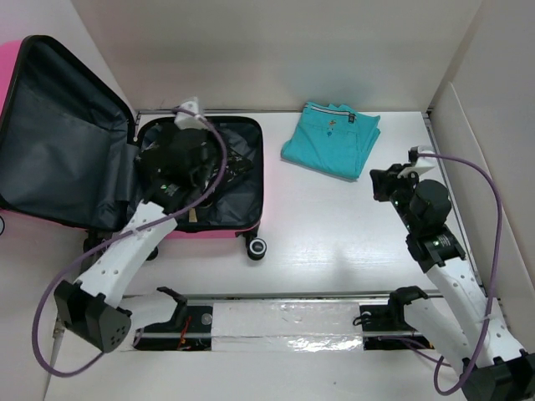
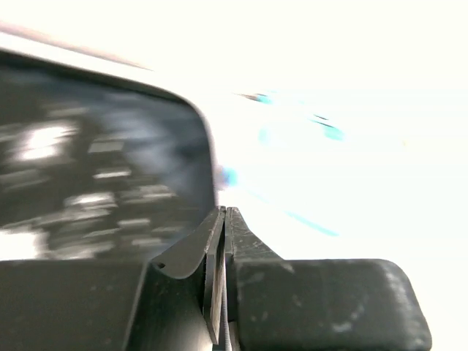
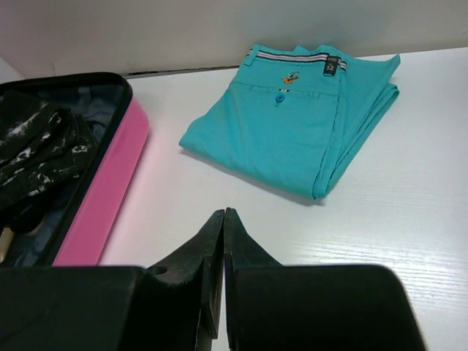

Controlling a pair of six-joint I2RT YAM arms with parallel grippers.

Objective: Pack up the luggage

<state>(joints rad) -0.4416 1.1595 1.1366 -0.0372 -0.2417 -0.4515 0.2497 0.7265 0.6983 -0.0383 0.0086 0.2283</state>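
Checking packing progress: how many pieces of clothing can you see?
2. The teal folded trousers lie on the table, right of the luggage; a dark garment lies inside it. The left arm covers part, so more may be hidden.

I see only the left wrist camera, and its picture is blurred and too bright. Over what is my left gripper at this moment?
Observer: The left gripper is above the lower half of the open luggage.
Operator: Is something left to pack?
Observer: Yes. Folded teal trousers lie on the table, to the right of the luggage.
Operator: And the right arm?
Observer: The right gripper is shut and empty, near the trousers but not touching them.
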